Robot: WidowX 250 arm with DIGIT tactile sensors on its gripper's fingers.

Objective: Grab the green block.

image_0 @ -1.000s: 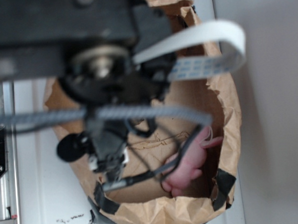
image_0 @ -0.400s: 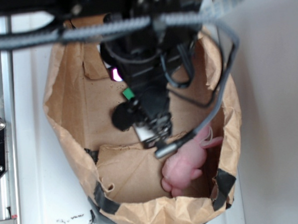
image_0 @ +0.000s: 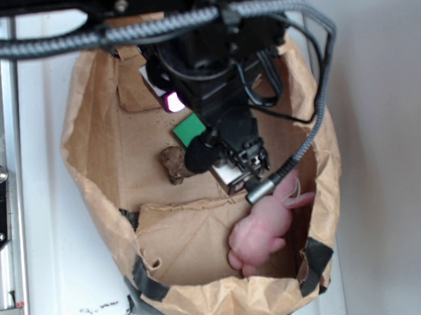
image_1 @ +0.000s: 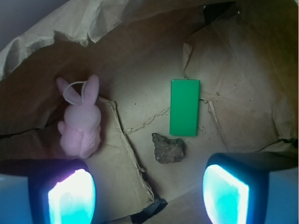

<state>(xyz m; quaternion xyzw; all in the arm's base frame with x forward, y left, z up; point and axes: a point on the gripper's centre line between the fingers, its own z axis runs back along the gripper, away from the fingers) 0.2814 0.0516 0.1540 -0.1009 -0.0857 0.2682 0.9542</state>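
Green block [image_1: 184,107] lies flat on the paper, untouched below the wide-spread, empty gripper [image_1: 149,193].

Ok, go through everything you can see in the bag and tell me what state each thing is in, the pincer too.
green block: lying flat on the bag floor, not held.
brown rock: resting just below the block, apart from it.
pink rabbit: lying flat, ears pointing up in the wrist view, untouched.
paper bag: open at the top, its floor creased.
pincer: open, empty, above the floor.
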